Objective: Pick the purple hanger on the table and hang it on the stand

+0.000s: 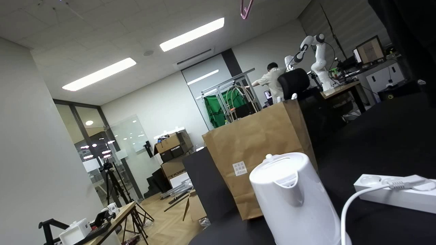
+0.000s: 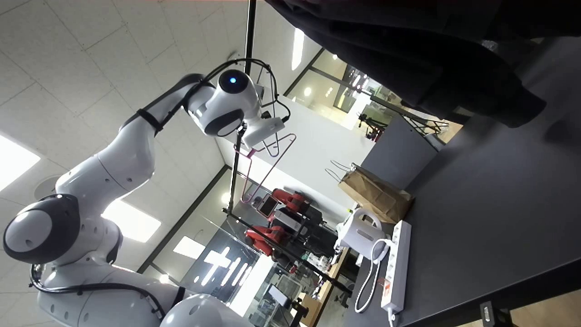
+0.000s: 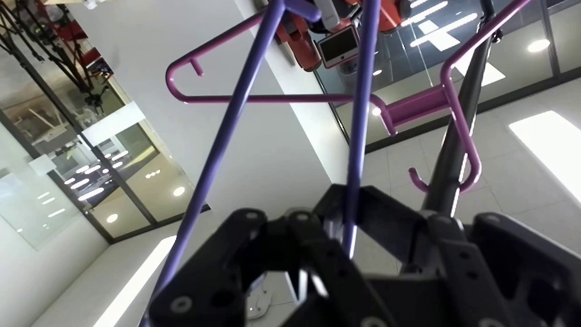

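In the wrist view, the purple hanger (image 3: 361, 113) crosses the frame as slim rods, and my gripper (image 3: 352, 194) is shut on one rod. In an exterior view, part of the purple hanger (image 2: 274, 155) shows below my white wrist, which mostly hides the gripper. Its hook is hidden, so I cannot tell whether it touches the stand. The black stand (image 2: 233, 177) has a bar near my wrist, also visible in the wrist view (image 3: 447, 181). A pink hanger (image 3: 463, 120) hangs on that bar, beside the purple one. The black table (image 2: 490, 200) lies well below.
A brown paper bag (image 2: 374, 193), a white kettle (image 2: 361, 234) and a white power strip (image 2: 397, 268) with a white cable stand on the table. The stand's pole (image 2: 290, 252) runs down beside the table. A large dark cloth-like shape (image 2: 422, 59) hangs over the table's far part.
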Available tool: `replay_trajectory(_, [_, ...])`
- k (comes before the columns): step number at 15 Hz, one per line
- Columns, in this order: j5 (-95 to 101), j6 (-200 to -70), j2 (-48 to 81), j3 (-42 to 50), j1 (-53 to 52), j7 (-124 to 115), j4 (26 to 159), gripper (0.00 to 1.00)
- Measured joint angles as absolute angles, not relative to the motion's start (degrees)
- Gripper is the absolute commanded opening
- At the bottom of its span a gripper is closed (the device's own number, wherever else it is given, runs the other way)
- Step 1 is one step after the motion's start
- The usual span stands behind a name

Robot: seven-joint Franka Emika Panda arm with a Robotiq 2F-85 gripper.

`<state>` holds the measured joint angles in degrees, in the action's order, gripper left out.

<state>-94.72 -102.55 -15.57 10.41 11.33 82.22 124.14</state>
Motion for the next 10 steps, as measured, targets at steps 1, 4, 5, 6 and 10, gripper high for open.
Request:
replay_trajectory(1, [-94.1, -102.3, -15.5, 10.5, 11.5, 82.2, 124.1, 0.04])
replay_trajectory(4, [-89.5, -99.4, -14.4, 11.1, 12.0, 83.1, 124.2, 0.04])
replay_trajectory(5, [-87.8, -98.2, -13.9, 11.3, 12.2, 83.8, 124.1, 0.04])
replay_trajectory(6, [-86.4, -97.2, -13.4, 11.5, 12.3, 84.6, 124.1, 0.04])
replay_trajectory(10, [-83.9, -95.2, -12.0, 12.1, 12.5, 86.5, 124.0, 0.42])
